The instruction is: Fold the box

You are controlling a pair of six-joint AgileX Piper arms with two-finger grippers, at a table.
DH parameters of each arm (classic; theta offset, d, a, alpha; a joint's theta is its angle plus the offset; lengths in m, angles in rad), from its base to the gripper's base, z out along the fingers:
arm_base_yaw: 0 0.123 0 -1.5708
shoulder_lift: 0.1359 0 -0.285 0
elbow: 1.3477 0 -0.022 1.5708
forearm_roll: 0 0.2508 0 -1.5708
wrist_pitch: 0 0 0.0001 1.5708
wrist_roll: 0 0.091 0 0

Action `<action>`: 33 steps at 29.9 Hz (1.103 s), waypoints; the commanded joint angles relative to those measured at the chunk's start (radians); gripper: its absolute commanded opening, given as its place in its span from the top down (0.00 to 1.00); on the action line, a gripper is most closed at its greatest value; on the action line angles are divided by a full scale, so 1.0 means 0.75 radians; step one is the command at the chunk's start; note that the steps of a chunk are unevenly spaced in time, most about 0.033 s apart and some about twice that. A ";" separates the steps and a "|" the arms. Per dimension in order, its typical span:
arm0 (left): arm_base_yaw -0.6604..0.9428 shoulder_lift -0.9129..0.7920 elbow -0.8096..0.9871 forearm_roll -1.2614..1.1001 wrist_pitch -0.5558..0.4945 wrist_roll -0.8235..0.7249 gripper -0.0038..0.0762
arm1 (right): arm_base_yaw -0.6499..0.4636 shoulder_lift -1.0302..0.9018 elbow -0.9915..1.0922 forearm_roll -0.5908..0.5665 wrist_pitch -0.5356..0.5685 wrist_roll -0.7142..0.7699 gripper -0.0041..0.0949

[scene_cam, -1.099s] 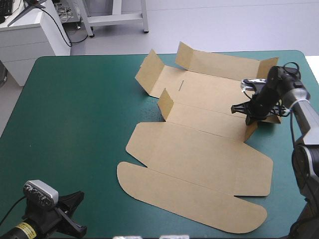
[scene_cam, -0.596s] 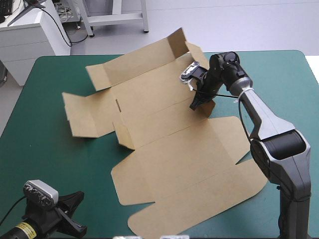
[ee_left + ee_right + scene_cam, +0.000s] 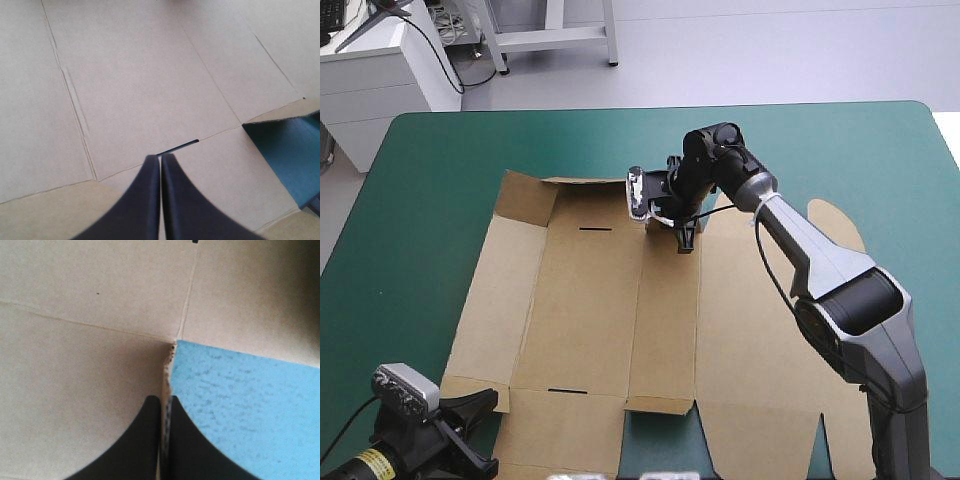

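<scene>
High view: we list the box, flat across centre and lower frame. Right gripper pinches its upper-centre edge, we judge to position it; left gripper, lower left, pressed together, empty.

no text, label, brand, number or sign can be read in any view. the box is plain brown board (its only marks are short dark slits, not print), and the teal-green cover carries no writing that can be made out.
</scene>
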 commanded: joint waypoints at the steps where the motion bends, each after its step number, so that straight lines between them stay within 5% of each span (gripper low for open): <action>1: -0.006 0.020 -0.045 -0.043 -0.075 -0.010 0.96 | 0.015 -0.082 -0.048 0.108 -0.053 -0.049 0.98; 11: -0.006 0.020 -0.045 -0.043 -0.075 -0.010 0.96 | 0.057 -0.082 -0.048 0.103 -0.175 -0.042 0.98; 19: -0.006 0.020 -0.045 -0.043 -0.075 -0.010 0.96 | 0.057 -0.082 -0.048 0.094 -0.204 0.147 0.96; 23: -0.006 0.020 -0.045 -0.040 -0.075 -0.019 0.96 | 0.057 -0.082 -0.048 0.074 -0.249 0.225 0.79; 27: -0.006 0.020 -0.045 -0.040 -0.075 -0.010 0.96 | 0.053 -0.082 -0.048 0.027 -0.262 0.385 0.52; 33: -0.006 0.020 -0.045 -0.040 -0.075 -0.010 0.96 | 0.030 -0.096 -0.048 -0.038 -0.215 0.386 0.50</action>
